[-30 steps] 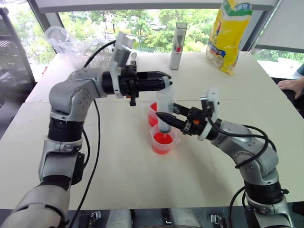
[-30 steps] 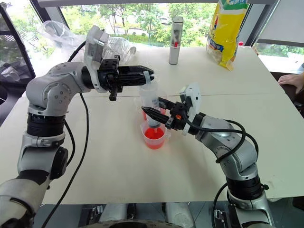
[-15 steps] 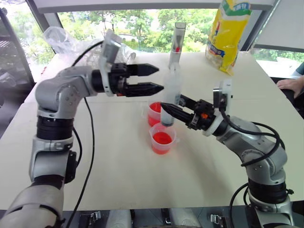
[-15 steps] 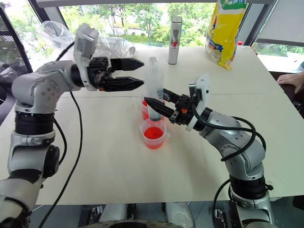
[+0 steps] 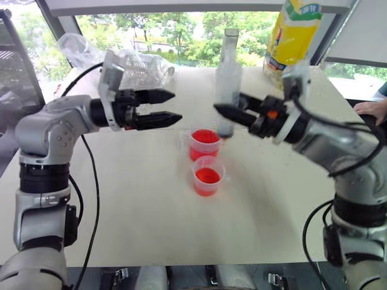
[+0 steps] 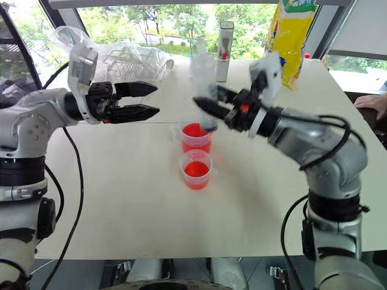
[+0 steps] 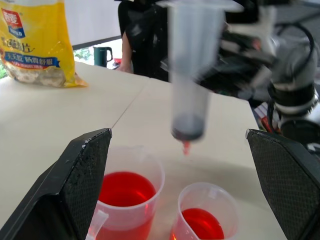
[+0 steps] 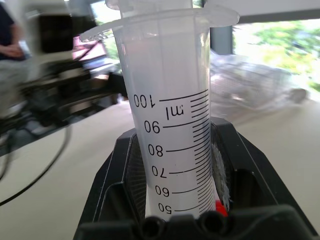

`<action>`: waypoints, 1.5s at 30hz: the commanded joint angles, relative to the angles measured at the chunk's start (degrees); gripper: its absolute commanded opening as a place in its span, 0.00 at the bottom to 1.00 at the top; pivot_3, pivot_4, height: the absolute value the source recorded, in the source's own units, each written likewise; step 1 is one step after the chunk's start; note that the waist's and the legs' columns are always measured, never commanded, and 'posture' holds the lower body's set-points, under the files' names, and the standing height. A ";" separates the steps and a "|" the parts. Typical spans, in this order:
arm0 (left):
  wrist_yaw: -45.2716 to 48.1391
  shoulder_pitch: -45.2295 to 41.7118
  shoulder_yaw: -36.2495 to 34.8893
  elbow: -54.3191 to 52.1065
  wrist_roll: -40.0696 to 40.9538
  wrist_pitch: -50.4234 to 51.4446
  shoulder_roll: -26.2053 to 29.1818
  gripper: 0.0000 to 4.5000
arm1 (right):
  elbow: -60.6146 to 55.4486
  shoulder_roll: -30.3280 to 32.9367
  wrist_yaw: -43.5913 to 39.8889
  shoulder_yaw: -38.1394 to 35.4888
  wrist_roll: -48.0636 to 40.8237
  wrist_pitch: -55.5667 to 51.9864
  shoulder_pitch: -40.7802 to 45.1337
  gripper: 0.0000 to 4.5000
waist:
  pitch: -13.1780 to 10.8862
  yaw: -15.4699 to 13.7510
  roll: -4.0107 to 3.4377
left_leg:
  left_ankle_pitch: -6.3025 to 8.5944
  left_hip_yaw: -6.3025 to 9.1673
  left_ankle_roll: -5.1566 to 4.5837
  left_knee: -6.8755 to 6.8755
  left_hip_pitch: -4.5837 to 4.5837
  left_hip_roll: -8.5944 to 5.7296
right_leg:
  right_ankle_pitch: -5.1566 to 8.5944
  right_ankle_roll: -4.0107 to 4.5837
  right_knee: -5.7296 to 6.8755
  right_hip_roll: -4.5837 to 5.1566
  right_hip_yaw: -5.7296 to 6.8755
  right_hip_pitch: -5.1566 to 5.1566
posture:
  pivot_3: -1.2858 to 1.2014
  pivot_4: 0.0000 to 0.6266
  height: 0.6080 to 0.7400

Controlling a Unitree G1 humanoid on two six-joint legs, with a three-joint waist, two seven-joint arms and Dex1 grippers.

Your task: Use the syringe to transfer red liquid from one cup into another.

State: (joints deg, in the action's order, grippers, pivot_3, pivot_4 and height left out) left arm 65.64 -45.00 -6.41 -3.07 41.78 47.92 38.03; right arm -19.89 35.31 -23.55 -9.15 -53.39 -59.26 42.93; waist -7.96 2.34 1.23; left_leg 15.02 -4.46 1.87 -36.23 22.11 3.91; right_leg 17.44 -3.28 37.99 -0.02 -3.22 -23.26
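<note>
Since a second ago my left gripper (image 5: 172, 107) has let go of the plunger end and drawn back to the left, while my right gripper (image 5: 225, 112) has lifted the syringe (image 5: 227, 84) up out of the small cup and carried it toward the far side. My left gripper now hangs released, jaws spread wide and pointing right, well clear of everything, left of the two cups. At centre on the bench (image 5: 151, 199), the large cup (image 5: 204, 144) stands on the far side with a deep fill of red liquid (image 5: 204, 136); the small cup (image 5: 208, 175) sits just in front of it, also holding red. To the right, my right gripper is clenched on the syringe barrel low down, holding it upright, long axis vertical, orange tip (image 7: 186, 147) pointing down. In the left wrist view the dark seal sits near the bottom of the barrel, which looks empty. The tip hangs above and between the two cups, nearer the large one. My right arm is the nearer; the left would have to come back in to work the plunger.
</note>
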 commanded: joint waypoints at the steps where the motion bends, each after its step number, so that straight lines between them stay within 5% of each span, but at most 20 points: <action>1: -1.59 1.24 -1.72 -3.73 1.29 -1.18 0.10 0.98 | 9.51 3.14 1.82 -2.71 -1.78 -8.81 7.56 0.31 | 0.00 -0.01 -0.01 | 0.00 -0.03 0.00 -0.01 0.00 -0.01 | 0.00 0.00 0.00 0.02 -0.02 -0.01 | 0.52 0.24 1.00; 13: -5.20 8.85 -2.26 -10.39 1.60 -1.77 2.07 0.98 | 32.33 8.66 -0.46 18.70 12.86 -32.24 17.54 0.31 | 0.00 0.16 -0.01 | 0.01 -0.05 -0.01 0.09 0.14 -0.01 | 0.00 0.01 -0.09 0.01 -0.11 -0.19 | 0.52 0.24 1.00; 26: -6.59 9.26 -1.70 -11.53 2.25 -1.83 2.30 0.98 | 39.01 4.71 -3.54 22.59 22.36 -28.61 14.22 0.31 | -0.01 0.22 -0.02 | 0.01 -0.06 -0.01 0.07 0.19 -0.05 | 0.00 -0.01 -0.10 -0.01 -0.08 -0.21 | 0.52 0.24 1.00; 32: -6.34 9.50 -1.29 -11.92 2.04 -1.84 2.74 1.00 | 38.16 4.63 -5.80 23.03 24.49 -27.49 13.27 0.98 | -0.01 0.17 -0.02 | 0.01 -0.05 -0.01 0.08 0.19 -0.04 | 0.00 -0.01 -0.10 -0.03 -0.08 -0.21 | 0.52 0.24 1.00; 45: -6.67 14.63 -3.78 -14.39 3.43 -0.80 6.43 1.00 | 4.47 23.58 -25.44 14.30 18.36 -11.54 6.27 0.99 | -0.04 0.18 -0.03 | 0.01 0.00 -0.01 0.12 0.16 -0.02 | 0.00 -0.01 -0.17 -0.04 -0.02 -0.17 | 0.52 0.24 1.00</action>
State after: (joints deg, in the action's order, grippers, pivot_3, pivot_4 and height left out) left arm 59.08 -30.75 -7.92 -15.44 44.40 47.29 43.14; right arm -9.46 56.60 -44.60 9.24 -32.43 -74.00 49.45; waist -8.00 2.52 1.20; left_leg 15.04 -4.45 1.86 -36.11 22.27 3.89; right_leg 17.44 -3.30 37.82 -0.06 -3.25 -23.42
